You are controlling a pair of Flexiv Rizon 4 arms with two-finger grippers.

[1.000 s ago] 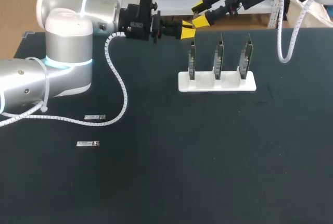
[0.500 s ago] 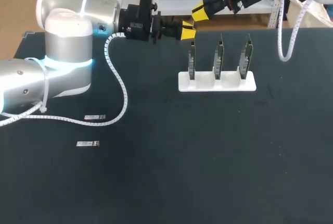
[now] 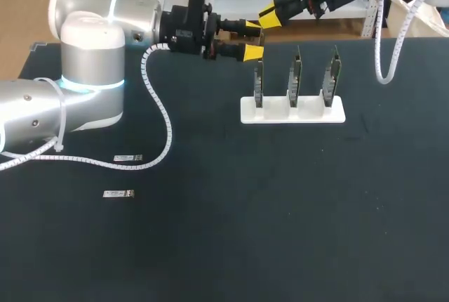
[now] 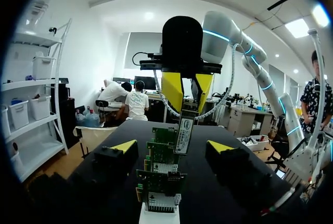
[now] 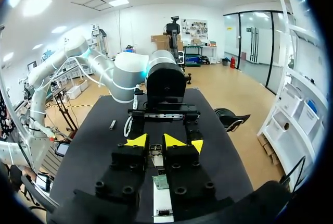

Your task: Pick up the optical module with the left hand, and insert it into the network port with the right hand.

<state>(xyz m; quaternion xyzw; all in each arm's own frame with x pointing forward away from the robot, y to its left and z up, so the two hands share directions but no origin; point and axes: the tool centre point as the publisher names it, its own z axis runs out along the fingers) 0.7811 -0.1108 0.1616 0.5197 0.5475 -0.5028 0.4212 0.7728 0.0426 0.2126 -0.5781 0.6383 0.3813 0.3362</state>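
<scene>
The optical module (image 4: 184, 132), a slim metal piece, hangs between the two yellow fingers of my right gripper (image 4: 182, 91), which is shut on it above the table's far edge. My left gripper (image 3: 251, 39) stands open around that spot, one yellow tip on each side of the module and touching nothing. In the right wrist view the module (image 5: 155, 151) sits between my right gripper's (image 5: 155, 140) own tips. The white rack (image 3: 292, 109) with three upright green network cards stands just below and ahead of both grippers.
Two more small modules (image 3: 128, 157) (image 3: 118, 194) lie on the black table at the left, near my left arm's white cable. The rack's cards (image 4: 161, 166) rise just beyond the left gripper's open fingers.
My right gripper shut on the module while the left still held it. Then the left gripper opened and let go. Both arms stayed nearly in place.
</scene>
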